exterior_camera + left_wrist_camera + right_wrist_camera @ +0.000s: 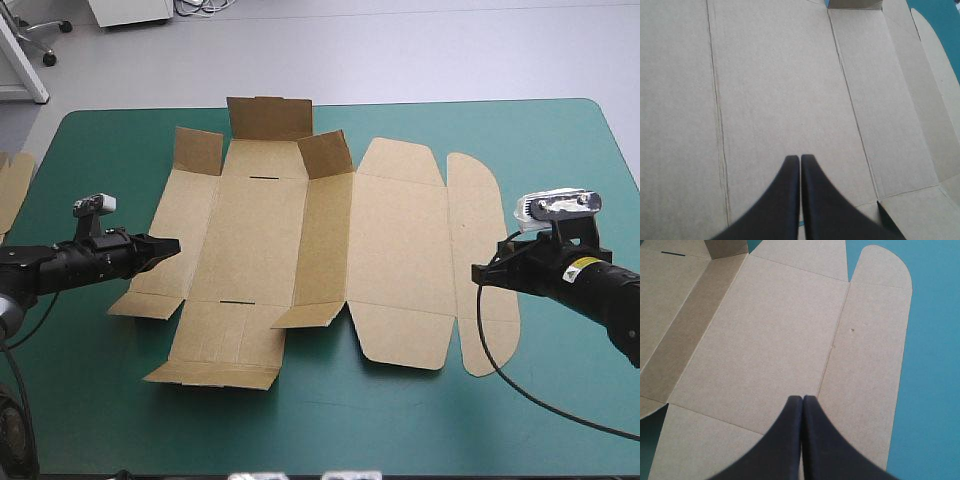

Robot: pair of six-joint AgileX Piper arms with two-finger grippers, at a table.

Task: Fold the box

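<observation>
The brown box (pixel 300 250) lies mostly flat in the middle of the teal-green table (pixel 400 420). Its far flaps (pixel 268 118) and one inner wall (pixel 325 155) stand partly raised. My left gripper (pixel 172 245) hovers at the box's left edge, shut and empty. In the left wrist view its fingertips (pixel 800 159) meet over creased brown board (pixel 780 80). My right gripper (pixel 480 270) is at the box's right edge by the rounded lid tab (pixel 480 230), shut and empty. In the right wrist view it (pixel 803 399) points over the lid panel (pixel 770 335).
More brown board (pixel 12 185) shows at the table's left edge. Bare teal-green cover runs along the table's near side and to the right of the box (pixel 935 365).
</observation>
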